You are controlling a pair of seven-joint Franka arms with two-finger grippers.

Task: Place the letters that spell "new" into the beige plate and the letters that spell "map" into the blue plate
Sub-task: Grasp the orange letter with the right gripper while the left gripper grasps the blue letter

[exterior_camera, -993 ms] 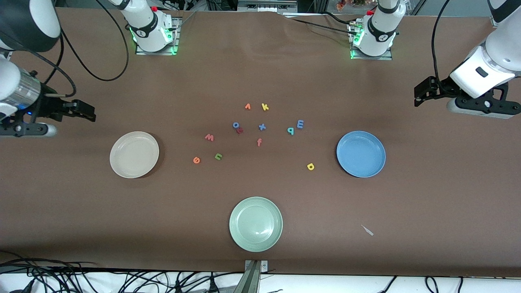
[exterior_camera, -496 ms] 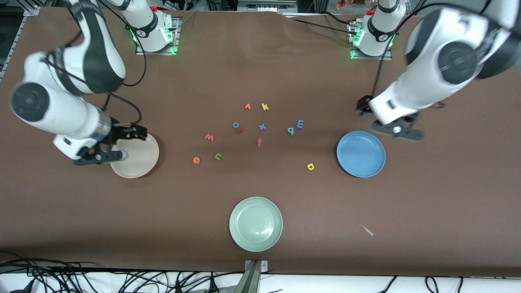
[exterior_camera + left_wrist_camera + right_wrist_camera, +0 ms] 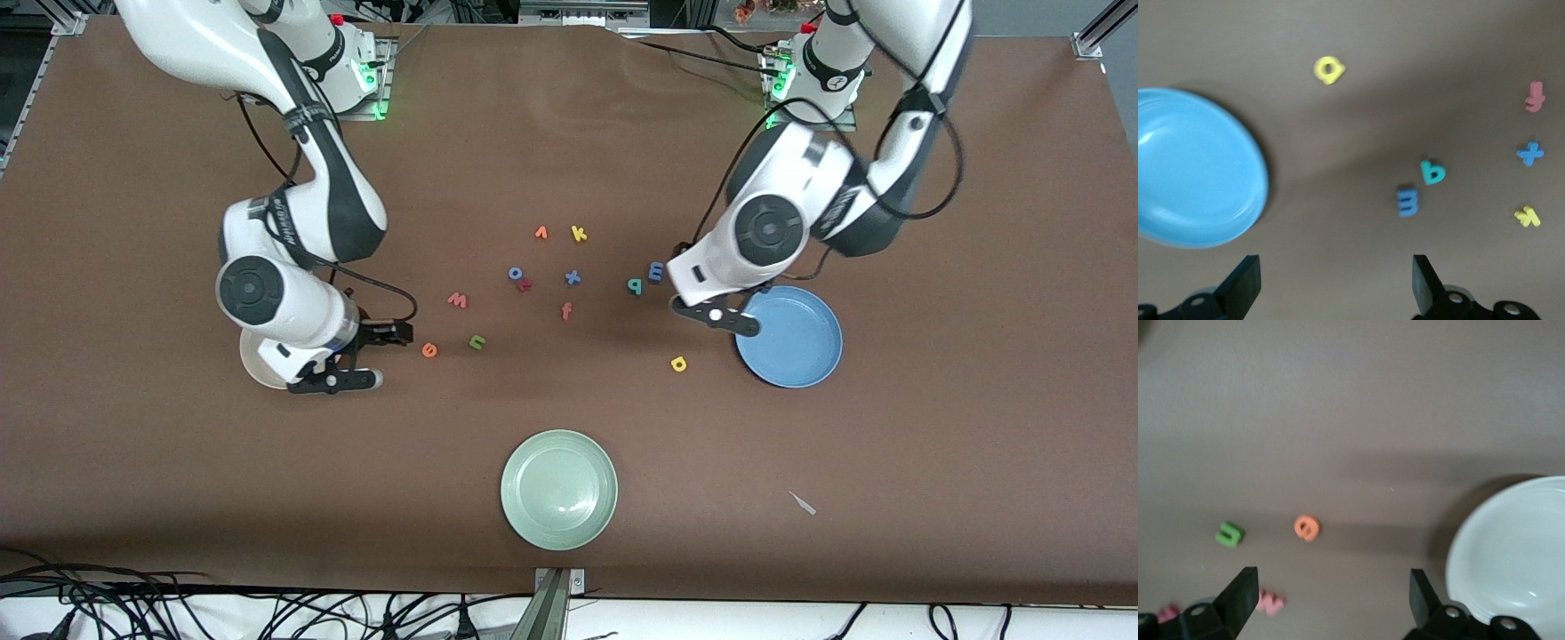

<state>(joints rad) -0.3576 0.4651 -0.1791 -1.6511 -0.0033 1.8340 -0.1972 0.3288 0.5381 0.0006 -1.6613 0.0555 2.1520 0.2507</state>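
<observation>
Front: brown bench (image 3: 933, 427). Round cream-beige plate (image 3: 253, 363) at right arm's end, half hidden under right tool (image 3: 391, 342). Round blue plate (image 3: 796, 342) at left arm's end, left tool (image 3: 711, 307) over its rim. Salmon foam "w" (image 3: 457, 300) sits loose mid-bench.

Left wrist: left tool spread, empty; yellow "a" (image 3: 1329, 69), teal "p" (image 3: 1432, 173) just beside blue "m" (image 3: 1407, 201).

Right wrist: right tool spread, empty; orange "e" (image 3: 1307, 527) near green "n" (image 3: 1229, 534).
</observation>
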